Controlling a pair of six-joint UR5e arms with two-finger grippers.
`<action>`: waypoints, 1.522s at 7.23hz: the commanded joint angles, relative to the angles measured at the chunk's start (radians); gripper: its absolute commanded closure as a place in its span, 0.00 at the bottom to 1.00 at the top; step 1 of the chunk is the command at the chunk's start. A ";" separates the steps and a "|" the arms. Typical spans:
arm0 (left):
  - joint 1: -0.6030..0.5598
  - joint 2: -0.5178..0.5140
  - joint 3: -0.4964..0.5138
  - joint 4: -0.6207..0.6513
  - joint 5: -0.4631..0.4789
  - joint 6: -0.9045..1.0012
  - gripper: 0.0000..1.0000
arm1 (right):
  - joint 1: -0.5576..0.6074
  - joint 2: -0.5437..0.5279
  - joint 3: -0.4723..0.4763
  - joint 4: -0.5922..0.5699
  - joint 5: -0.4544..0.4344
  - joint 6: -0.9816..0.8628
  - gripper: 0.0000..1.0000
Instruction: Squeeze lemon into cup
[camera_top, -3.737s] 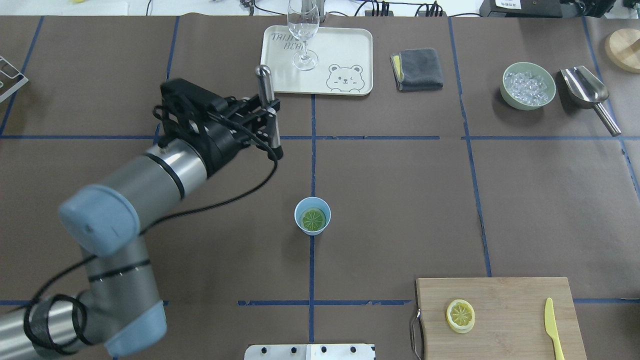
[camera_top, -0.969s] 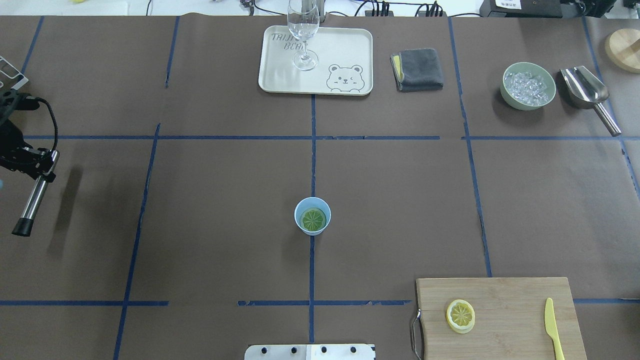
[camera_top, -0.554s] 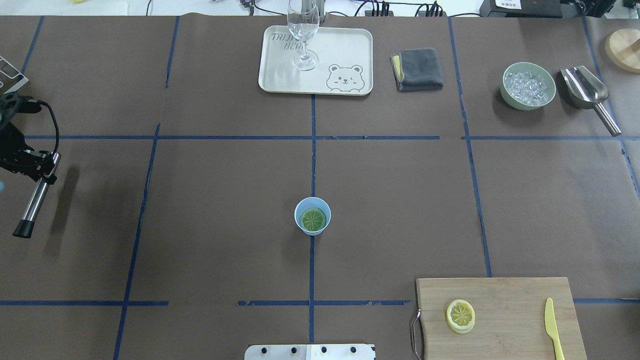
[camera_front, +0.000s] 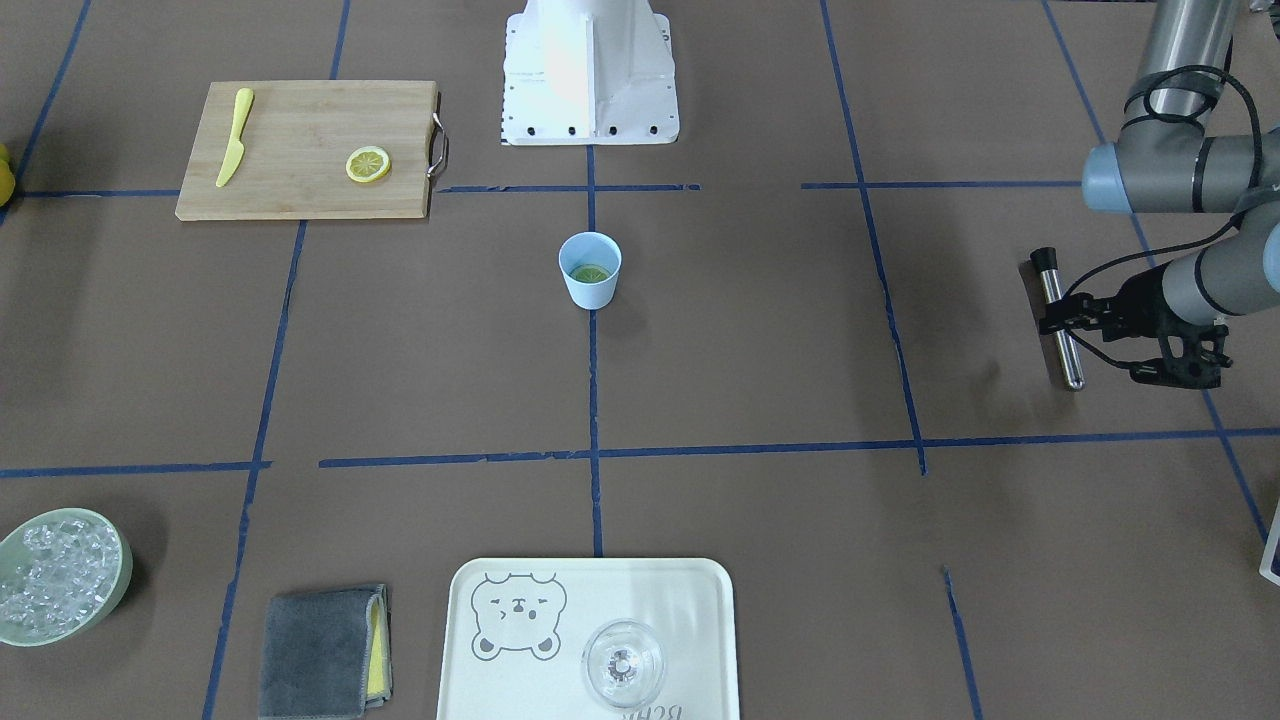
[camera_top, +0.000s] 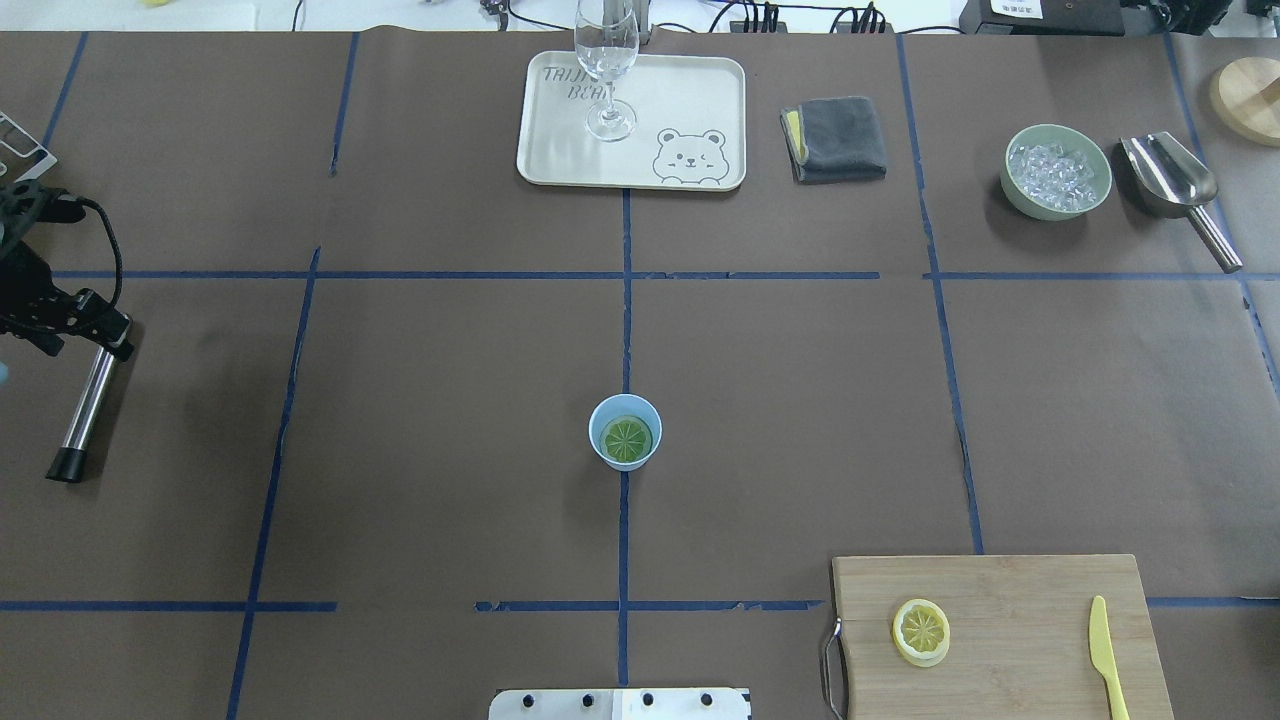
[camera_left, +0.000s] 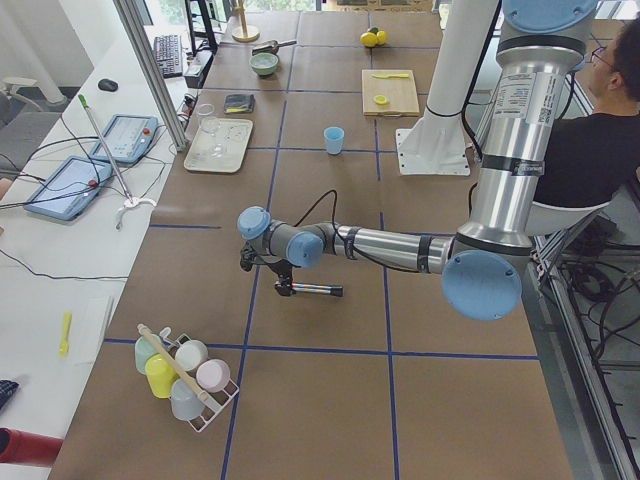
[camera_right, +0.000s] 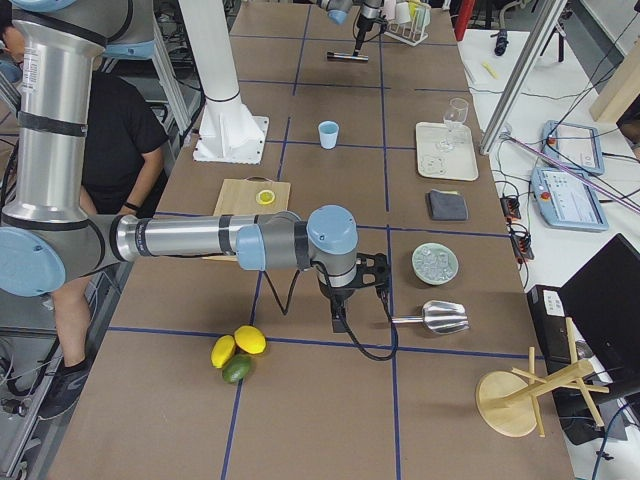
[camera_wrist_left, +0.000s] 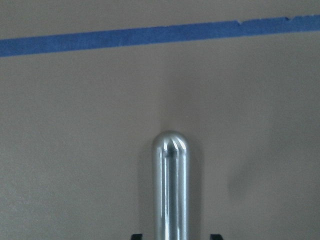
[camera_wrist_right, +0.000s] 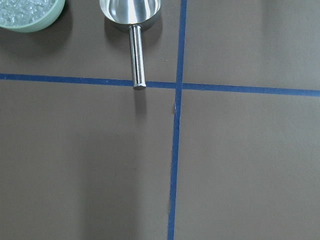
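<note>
Glossy metal rod (camera_wrist_left: 170, 185), matt brown paper table cover (camera_top: 450, 400), smooth plastic cup (camera_top: 625, 432), wooden board (camera_top: 1000, 620).

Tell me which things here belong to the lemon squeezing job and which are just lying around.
Belong to the job:
cup
lemon slice in the cup
metal rod below the left end effector

Just lying around:
wine glass
tray
cloth
ice bowl
scoop
knife

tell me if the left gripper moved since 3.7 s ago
Yes. The left gripper, opening above the metal muddler, has swung from near the tray out to the table's left edge.
</note>
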 joint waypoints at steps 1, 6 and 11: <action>-0.060 -0.040 -0.079 -0.002 0.005 0.000 0.00 | 0.001 0.001 0.001 -0.001 0.004 0.012 0.00; -0.414 -0.036 -0.101 -0.015 0.029 0.231 0.00 | 0.010 0.008 -0.014 0.001 0.002 0.009 0.00; -0.462 0.121 -0.039 -0.016 0.115 0.353 0.00 | 0.013 0.004 -0.014 -0.002 0.008 0.012 0.00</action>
